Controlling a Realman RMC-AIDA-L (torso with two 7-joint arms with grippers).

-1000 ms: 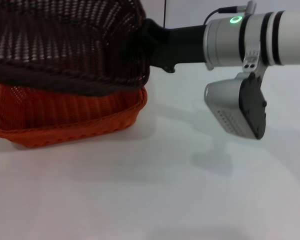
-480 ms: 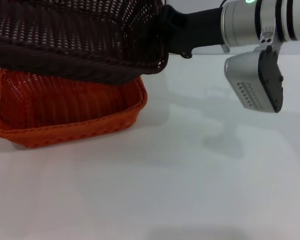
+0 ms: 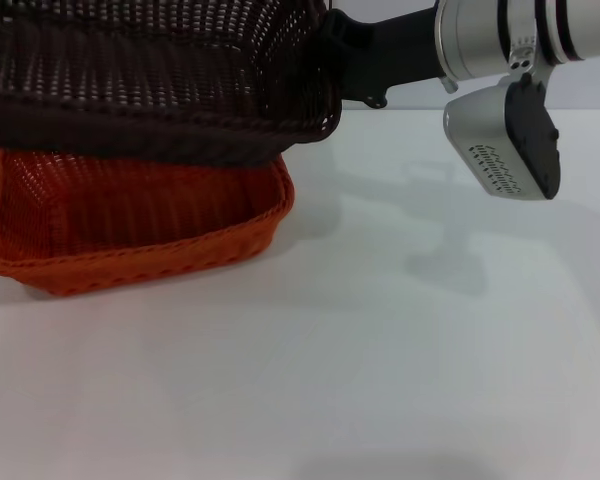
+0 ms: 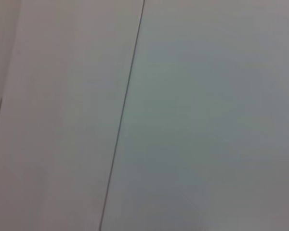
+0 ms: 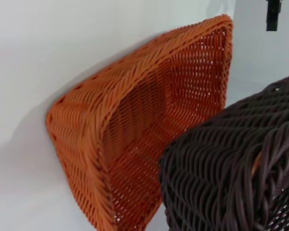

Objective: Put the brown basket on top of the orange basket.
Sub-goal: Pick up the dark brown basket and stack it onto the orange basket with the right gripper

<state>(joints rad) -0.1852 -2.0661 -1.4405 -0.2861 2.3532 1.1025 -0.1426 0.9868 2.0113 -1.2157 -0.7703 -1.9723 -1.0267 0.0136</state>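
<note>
- The bench [image 3: 400, 380] is plain white and pretty much fills the head view, with a pale wall behind it; the left wrist view shows just pale panels with a thin dark seam, and no left gripper anywhere.
- The brown basket [image 3: 150, 80] sits a bit lower than half a second ago, hanging over the orange basket [image 3: 130, 225] with more orange weave showing under it.
- The orange basket rests flat on the bench at the left, same spot as before.
- The right gripper [image 3: 330, 60] has sunk slightly too; it meets the brown basket's right end, fingers hidden, so can't tell the grip.
</note>
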